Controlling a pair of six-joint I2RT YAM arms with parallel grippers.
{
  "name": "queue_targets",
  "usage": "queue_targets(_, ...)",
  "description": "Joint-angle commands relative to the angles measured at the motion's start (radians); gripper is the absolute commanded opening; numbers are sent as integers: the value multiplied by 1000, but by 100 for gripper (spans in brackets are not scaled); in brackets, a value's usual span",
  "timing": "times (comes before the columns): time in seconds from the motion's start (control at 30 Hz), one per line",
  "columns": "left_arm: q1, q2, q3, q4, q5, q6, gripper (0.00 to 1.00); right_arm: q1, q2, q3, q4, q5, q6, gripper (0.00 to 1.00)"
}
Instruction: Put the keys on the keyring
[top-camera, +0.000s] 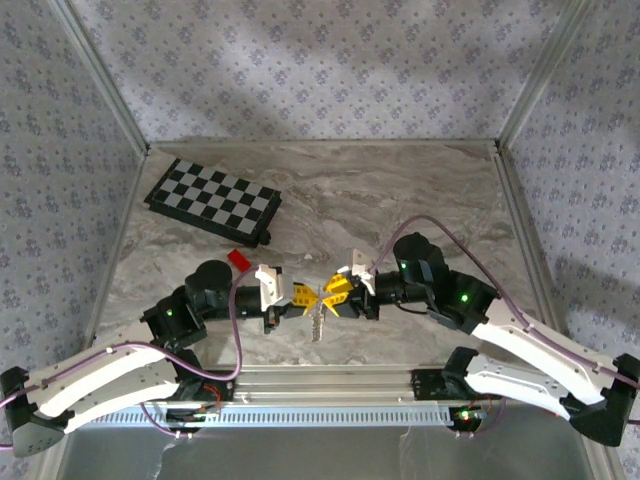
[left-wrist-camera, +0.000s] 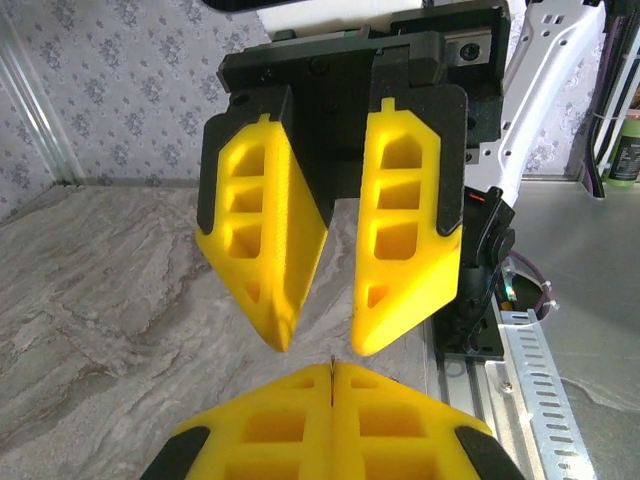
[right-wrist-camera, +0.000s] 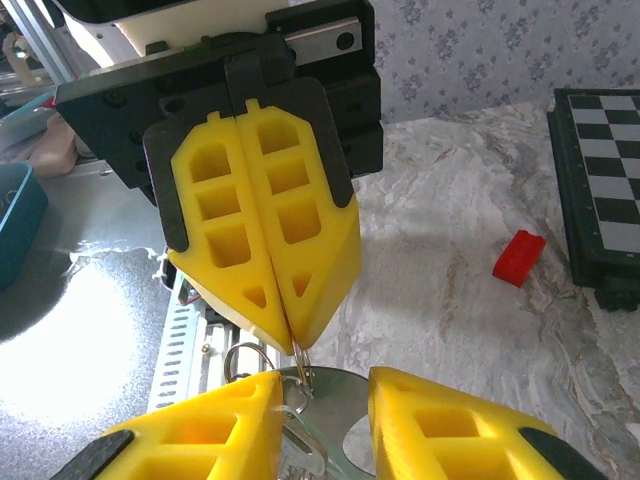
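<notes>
White arm shells (top-camera: 110, 385), black joints (top-camera: 420, 262) (green lights (top-camera: 463, 298)), purple cables (top-camera: 437, 222), yellow end effector fingers (left-wrist-camera: 400, 230).

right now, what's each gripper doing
left gripper: shut on the keyring
right gripper: open, gripping nothing

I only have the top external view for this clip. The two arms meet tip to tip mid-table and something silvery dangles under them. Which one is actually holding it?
Observer: The left gripper. The right wrist view shows its fingers pressed shut on the wire of the keyring, whose loops hang just below the tips.
Operator: And the right one?
Observer: The right gripper is open. The left wrist view shows a clear gap between its fingers.
Operator: Is a key on the ring yet?
Observer: Cannot tell. A silvery flat piece sits beside the loops, but its outline is cut off.
</notes>
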Motion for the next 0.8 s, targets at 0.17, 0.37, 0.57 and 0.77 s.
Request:
queue_targets(0.17, -7, -15, 12, 64, 29, 4, 0, 5, 13, 23, 7, -48, 15, 28)
queue_targets(0.37, -7, -15, 13, 61, 30, 5, 0, 6, 32, 27, 10, -64, 16, 25)
queue_targets(0.57, -7, -14, 13, 49, 34, 2, 0, 6, 40, 29, 12, -66, 16, 17)
queue_targets(0.77, -7, -16, 14, 37, 34, 3, 0, 9, 48, 33, 16, -71, 15, 11)
